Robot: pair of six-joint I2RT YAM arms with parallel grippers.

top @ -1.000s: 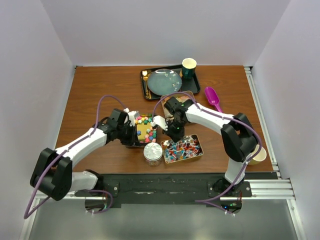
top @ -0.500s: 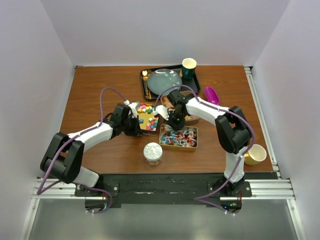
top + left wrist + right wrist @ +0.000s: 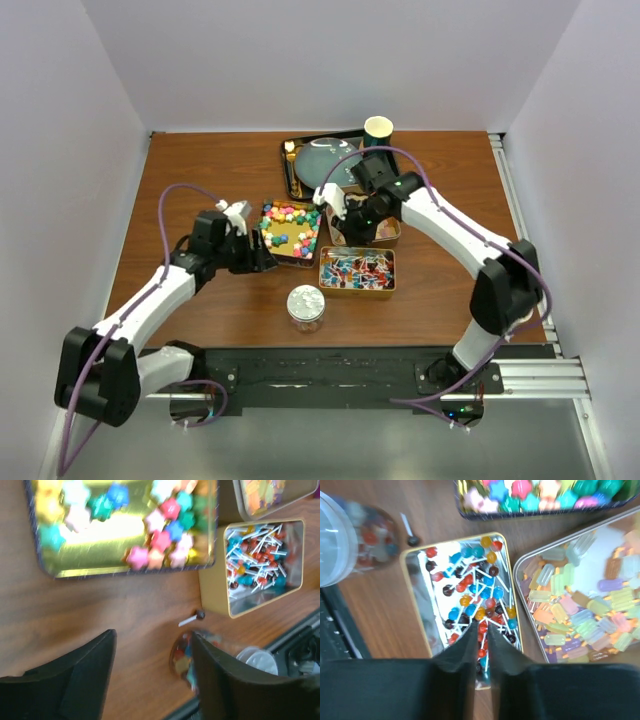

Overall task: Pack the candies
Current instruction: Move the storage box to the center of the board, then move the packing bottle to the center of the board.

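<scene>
Candies sit in three tins mid-tabletop: star pieces [image 3: 288,226] far left, pastel gummies [image 3: 590,615] right, tiny lollipops [image 3: 357,271] nearest. Left tool [image 3: 150,675] hovers with fingers apart over bare wood, holding nothing. Right tool [image 3: 481,645] hangs above the lollipop tin, fingers nearly together, nothing visibly between them. Best approach, I'd say: bring the jar [image 3: 306,303] closer and lift its lid before moving sweets. Only the wrist views reveal one stray lollipop [image 3: 193,619] lying on the tabletop beside the tin.

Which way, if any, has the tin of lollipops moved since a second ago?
Yes. The lollipop tin moved away from the robot bases, now farther from the jar, nearer the black tray.
</scene>
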